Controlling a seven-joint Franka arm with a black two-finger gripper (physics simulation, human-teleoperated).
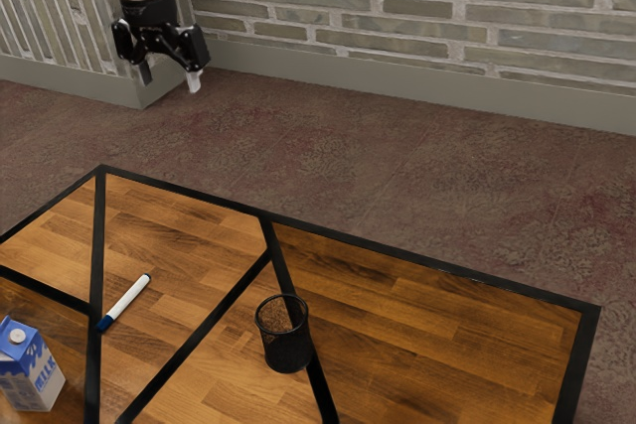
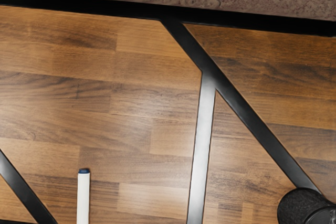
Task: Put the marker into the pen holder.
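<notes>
High above the table, at the exterior view's upper left, my gripper (image 1: pixel 169 80) stands open with nothing between its fingers. The white marker (image 1: pixel 125 301) with a blue cap lies flat on the wooden table, well below the hand; in the wrist view part of the marker (image 2: pixel 83 198) is visible. Toward the exterior view's right from it, the black mesh pen holder (image 1: pixel 286 337) stands upright, apart from the marker. The wrist view has the pen holder (image 2: pixel 302 206) partly cut off at a corner.
A blue and white milk carton (image 1: pixel 34 368) stands on the table at the exterior view's lower left, near the marker. Black strips cross the wooden table (image 1: pixel 447 345), which has a black edge. A brick wall rises beyond the floor.
</notes>
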